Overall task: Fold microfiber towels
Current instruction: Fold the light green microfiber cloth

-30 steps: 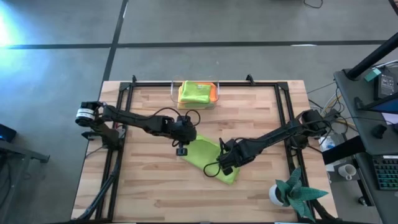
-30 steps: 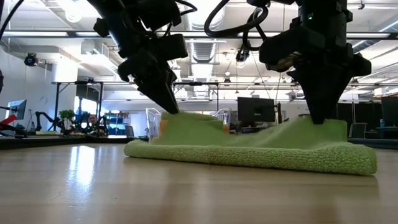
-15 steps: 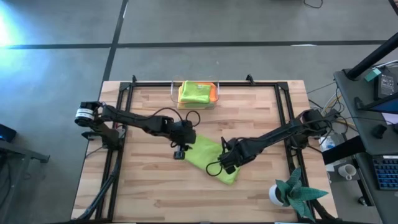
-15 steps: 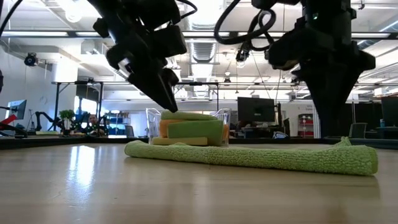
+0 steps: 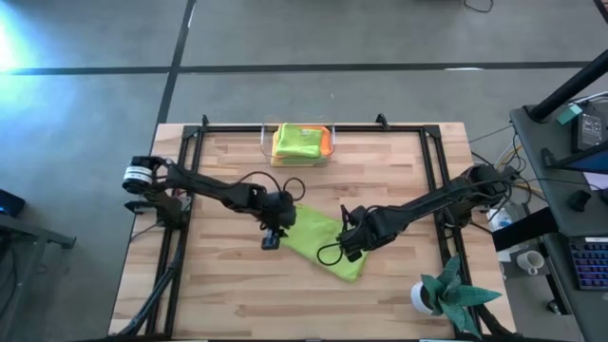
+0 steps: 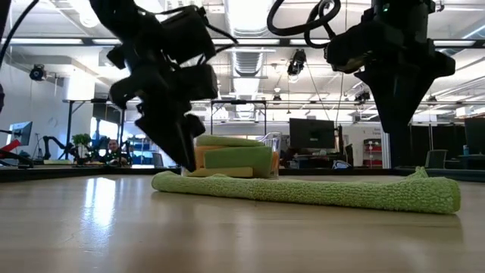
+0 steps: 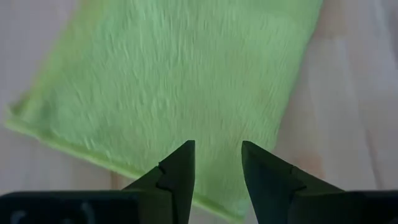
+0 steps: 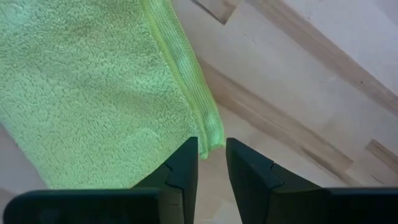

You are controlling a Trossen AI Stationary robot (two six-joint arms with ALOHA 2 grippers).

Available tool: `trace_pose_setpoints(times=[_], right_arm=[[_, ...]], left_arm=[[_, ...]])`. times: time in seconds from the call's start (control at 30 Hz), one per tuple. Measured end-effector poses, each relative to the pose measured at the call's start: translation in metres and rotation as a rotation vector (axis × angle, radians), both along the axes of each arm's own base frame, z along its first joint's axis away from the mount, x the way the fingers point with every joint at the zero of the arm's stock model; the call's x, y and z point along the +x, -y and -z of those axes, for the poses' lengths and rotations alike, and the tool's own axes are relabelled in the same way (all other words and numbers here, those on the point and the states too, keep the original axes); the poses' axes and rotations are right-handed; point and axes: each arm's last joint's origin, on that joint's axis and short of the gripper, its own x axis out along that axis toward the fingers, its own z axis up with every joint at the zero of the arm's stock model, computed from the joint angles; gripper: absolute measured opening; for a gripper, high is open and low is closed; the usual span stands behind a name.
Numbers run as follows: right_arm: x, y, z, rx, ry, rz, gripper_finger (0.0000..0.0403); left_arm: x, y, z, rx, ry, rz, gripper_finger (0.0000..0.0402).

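Wood-plank table (image 5: 228,285), green towel (image 5: 318,242) flat, office behind

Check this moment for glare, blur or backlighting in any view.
High view: bright bluish glare at the floor's upper left; table evenly lit. Low view: ceiling lights backlight both arms into silhouettes; green towel reads clearly. Left wrist view: towel soft, motion-blurred. Right wrist view: towel pile sharp.

The left gripper (image 7: 216,163) hung with fingers parted, empty, above the lime green towel (image 7: 180,81) lying flat on the table (image 7: 348,93).
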Motion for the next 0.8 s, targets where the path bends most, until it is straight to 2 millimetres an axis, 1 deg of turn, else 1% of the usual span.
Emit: trace_pose_setpoints(times=[0.27, 0.4, 0.53, 0.67, 0.8], right_arm=[[0.000, 0.000, 0.001, 0.002, 0.006, 0.001, 0.0080], [0.002, -0.001, 0.001, 0.007, 0.021, 0.001, 0.0081], [0.002, -0.001, 0.001, 0.009, 0.027, 0.001, 0.0078], [0.003, -0.001, 0.001, 0.012, 0.035, 0.022, 0.0075], [0.003, -0.001, 0.001, 0.015, 0.043, 0.044, 0.0076]], left_arm=[[0.001, 0.002, 0.022, -0.001, -0.068, 0.008, 0.0116], [0.004, 0.001, 0.028, 0.016, -0.081, -0.005, 0.0116], [0.001, -0.004, 0.028, 0.160, -0.103, -0.084, 0.0116], [-0.007, -0.010, 0.021, 0.319, -0.156, -0.165, 0.0116], [-0.015, -0.018, 0.017, 0.431, -0.215, -0.218, 0.0116]])
